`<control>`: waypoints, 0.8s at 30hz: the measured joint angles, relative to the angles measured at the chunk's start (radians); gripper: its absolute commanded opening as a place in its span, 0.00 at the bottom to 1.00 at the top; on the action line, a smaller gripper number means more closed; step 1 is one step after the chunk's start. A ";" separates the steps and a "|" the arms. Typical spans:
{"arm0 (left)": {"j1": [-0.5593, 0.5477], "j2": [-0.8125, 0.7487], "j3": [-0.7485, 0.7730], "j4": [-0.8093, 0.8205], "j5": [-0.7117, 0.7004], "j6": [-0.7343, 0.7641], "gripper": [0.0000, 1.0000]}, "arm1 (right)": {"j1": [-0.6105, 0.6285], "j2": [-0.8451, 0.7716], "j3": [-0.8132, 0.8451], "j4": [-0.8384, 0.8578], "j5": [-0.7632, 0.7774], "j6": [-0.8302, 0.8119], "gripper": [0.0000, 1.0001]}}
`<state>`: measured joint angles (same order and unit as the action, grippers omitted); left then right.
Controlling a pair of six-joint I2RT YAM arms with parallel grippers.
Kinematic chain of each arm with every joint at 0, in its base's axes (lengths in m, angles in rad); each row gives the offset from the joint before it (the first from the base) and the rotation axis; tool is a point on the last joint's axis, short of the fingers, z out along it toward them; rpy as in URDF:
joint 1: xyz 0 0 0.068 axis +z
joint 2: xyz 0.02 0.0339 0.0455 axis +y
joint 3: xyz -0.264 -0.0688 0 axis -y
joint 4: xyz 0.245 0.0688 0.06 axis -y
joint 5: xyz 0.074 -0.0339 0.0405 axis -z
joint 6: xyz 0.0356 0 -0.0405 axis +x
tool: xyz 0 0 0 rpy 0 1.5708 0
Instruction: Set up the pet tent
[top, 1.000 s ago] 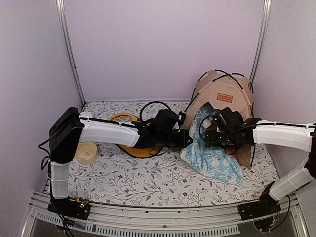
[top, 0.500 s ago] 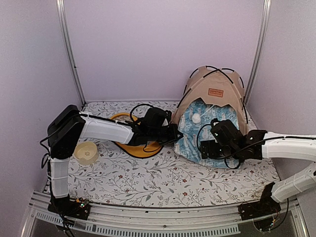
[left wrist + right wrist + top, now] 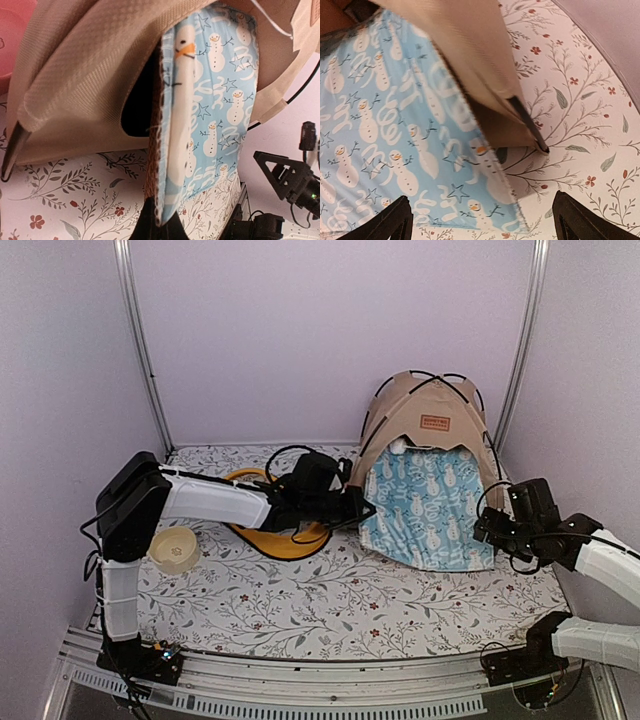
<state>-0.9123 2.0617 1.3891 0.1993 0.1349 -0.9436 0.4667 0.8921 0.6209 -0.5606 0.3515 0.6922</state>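
The pet tent [image 3: 430, 405] stands upright at the back right, tan with thin black poles and a brown label [image 3: 435, 423]. A blue snowman cushion [image 3: 425, 510] leans out of its opening onto the table. My left gripper [image 3: 358, 510] is shut on the cushion's left edge; in the left wrist view that edge [image 3: 172, 150] runs down between my fingers [image 3: 150, 227], beside the tent wall [image 3: 75, 75]. My right gripper [image 3: 490, 530] hangs open just off the cushion's right side. Its wrist view shows the cushion corner [image 3: 485, 200], the tent's fabric [image 3: 470, 50] and a pole tip [image 3: 540, 142].
A yellow feeder [image 3: 262, 540] lies partly under my left forearm. A small tan bowl [image 3: 175, 550] sits at the left by the arm's base. Walls and metal frame posts [image 3: 520, 330] close in the floral table [image 3: 300, 610] behind and right of the tent.
The tent, already standing, shifted and turned a little. The cushion settled flat against the opening. My right gripper opened fully and drew back to the right; the left kept its grip.
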 measured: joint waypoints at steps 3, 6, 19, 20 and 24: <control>0.000 0.000 0.007 -0.003 0.011 0.011 0.00 | -0.118 -0.027 -0.066 0.033 -0.102 -0.009 0.99; 0.000 0.006 0.026 -0.007 0.019 0.023 0.00 | -0.194 -0.024 -0.135 0.091 -0.203 -0.017 0.95; -0.003 0.084 0.158 -0.049 0.067 0.080 0.00 | -0.224 0.035 -0.174 0.227 -0.422 -0.019 0.00; -0.004 0.090 0.171 -0.058 0.068 0.085 0.00 | -0.225 0.035 -0.158 0.225 -0.429 -0.029 0.00; -0.006 0.114 0.240 -0.090 0.072 0.116 0.05 | -0.221 0.030 -0.088 0.224 -0.455 -0.043 0.00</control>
<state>-0.9180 2.1757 1.6295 0.1089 0.2073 -0.8272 0.2459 0.9222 0.5327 -0.3367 -0.1032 0.6487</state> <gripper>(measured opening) 0.025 0.021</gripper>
